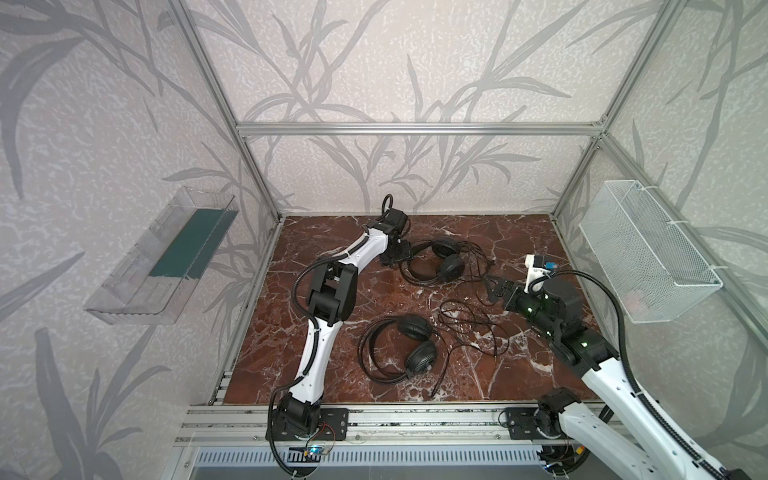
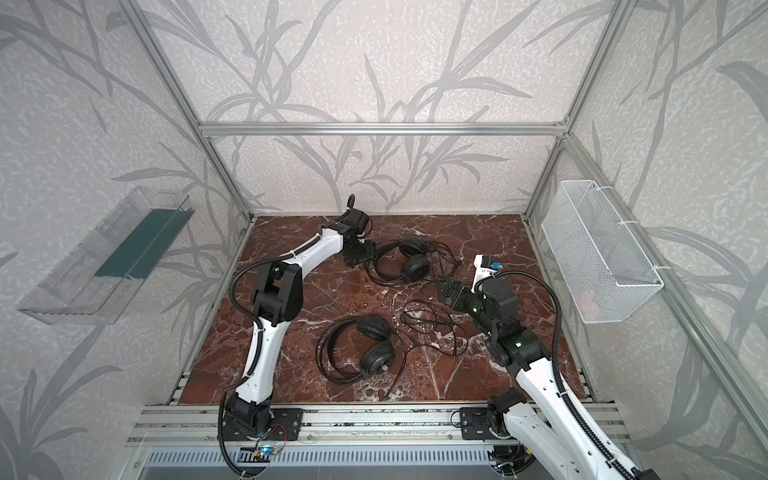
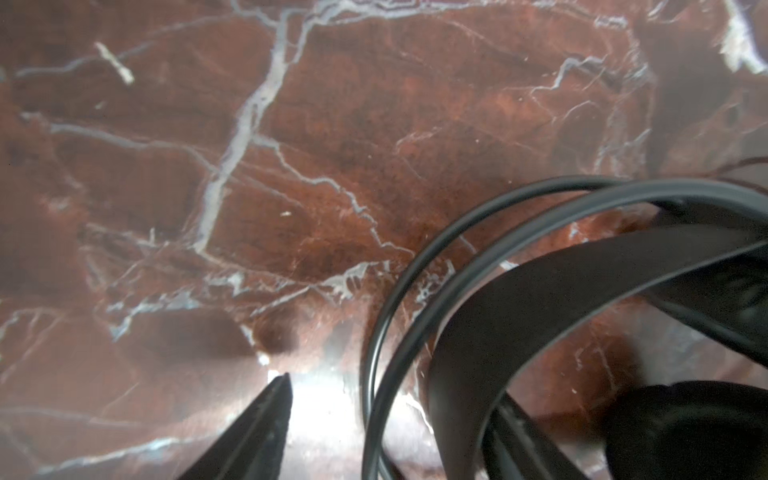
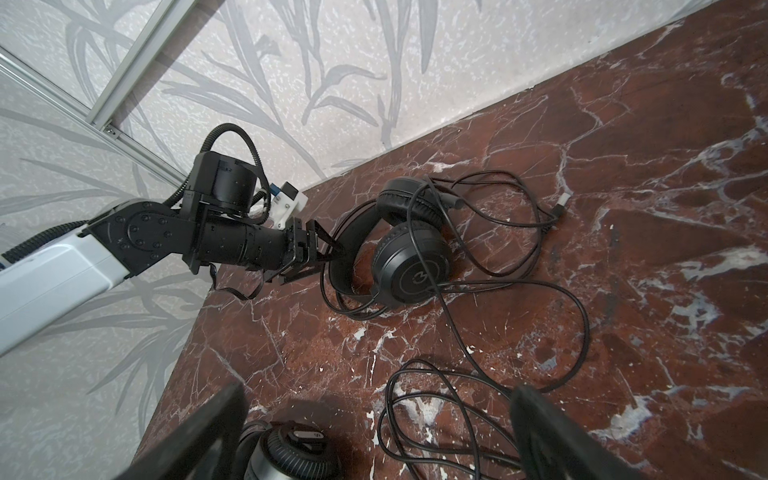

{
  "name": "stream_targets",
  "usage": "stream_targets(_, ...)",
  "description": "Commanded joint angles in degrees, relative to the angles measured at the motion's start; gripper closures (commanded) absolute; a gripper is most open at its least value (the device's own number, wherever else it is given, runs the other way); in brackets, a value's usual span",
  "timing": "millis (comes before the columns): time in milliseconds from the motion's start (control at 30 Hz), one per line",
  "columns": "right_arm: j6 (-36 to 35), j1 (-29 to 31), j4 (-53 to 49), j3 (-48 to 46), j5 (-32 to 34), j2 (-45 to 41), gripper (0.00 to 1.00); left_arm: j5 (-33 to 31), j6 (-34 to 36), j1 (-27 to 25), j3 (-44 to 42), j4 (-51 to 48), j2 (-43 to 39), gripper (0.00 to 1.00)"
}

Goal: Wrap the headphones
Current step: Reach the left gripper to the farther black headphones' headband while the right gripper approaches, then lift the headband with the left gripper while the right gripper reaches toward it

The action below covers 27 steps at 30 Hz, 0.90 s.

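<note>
Two black headphones lie on the red marble tabletop (image 1: 523, 237). The far headphones (image 1: 448, 259) (image 2: 411, 259) (image 4: 409, 266) rest on their side, their thin cable (image 1: 478, 259) in a loose tangle to the right. My left gripper (image 1: 409, 257) (image 2: 371, 258) (image 3: 395, 395) (image 4: 328, 253) is open and straddles their headband (image 3: 540, 299); a gap shows between one finger (image 3: 266, 419) and the wires. The near headphones (image 1: 413, 349) (image 2: 374, 347) (image 4: 291, 453) lie at the front with their cable (image 1: 473, 328) (image 4: 436, 415) spread out. Above that cable my right gripper (image 1: 490, 289) (image 2: 441, 289) (image 4: 378, 399) hangs open, holding nothing.
A clear plastic bin (image 1: 166, 262) hangs on the left wall and a white mesh basket (image 1: 648, 253) on the right wall. An aluminium rail (image 1: 395, 419) carrying both arm bases runs along the front edge. The back wall stands close behind the far headphones.
</note>
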Motion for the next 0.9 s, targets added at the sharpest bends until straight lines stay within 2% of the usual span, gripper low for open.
stream_targets(0, -0.7, 0.4, 1.2, 0.3, -1.0, -0.2, 0.01, -3.9, 1.6, -1.8, 3.1, -6.1, 2.1, 0.32)
stream_targets(267, -0.8, 0.5, 1.0, 0.5, -1.0, -0.2, 0.01, -9.6, 2.1, -3.6, 12.2, -16.3, 8.4, 0.53)
stream_targets(533, -0.8, 0.5, 0.9, 0.5, -0.9, -0.1, 0.01, -12.2, 2.7, -3.7, 15.6, -23.7, 11.8, 0.6)
stream_targets(767, -1.2, 0.5, 0.6, 0.7, -0.7, -0.2, 0.01, -12.4, 3.2, -3.6, 16.8, -25.5, 11.8, 0.84)
stream_targets(800, -1.4, 0.5, 0.5, 0.8, -0.6, -0.3, 0.01, -13.1, 3.4, -3.5, 17.4, -25.9, 11.0, 0.9)
stream_targets(833, -1.6, 0.5, 0.4, 0.9, -0.6, -0.4, 0.01, -13.7, 3.6, -3.4, 17.5, -25.9, 9.8, 1.0)
stream_targets(867, -1.9, 0.5, 0.4, 1.1, -0.7, -0.6, 0.01, -13.9, 3.4, -3.2, 17.6, -26.0, 8.5, 1.0)
